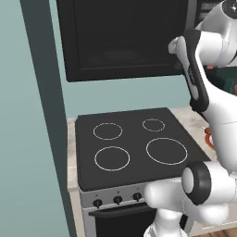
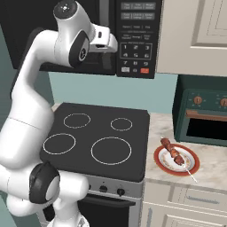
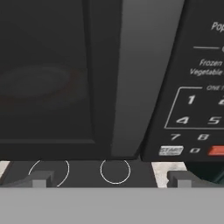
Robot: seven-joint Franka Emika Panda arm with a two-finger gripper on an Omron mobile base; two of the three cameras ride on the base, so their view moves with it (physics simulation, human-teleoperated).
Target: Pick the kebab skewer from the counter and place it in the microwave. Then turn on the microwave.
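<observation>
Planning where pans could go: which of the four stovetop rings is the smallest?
The back right ring, on the side toward the plate. It is clearly smaller than the front right ring, the largest, and the two mid-sized left rings.

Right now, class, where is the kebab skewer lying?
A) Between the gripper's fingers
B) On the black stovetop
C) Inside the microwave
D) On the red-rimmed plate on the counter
D: in the right base view the kebab skewer lies across the red-rimmed plate on the counter, right of the stovetop; the microwave door is closed.
</observation>
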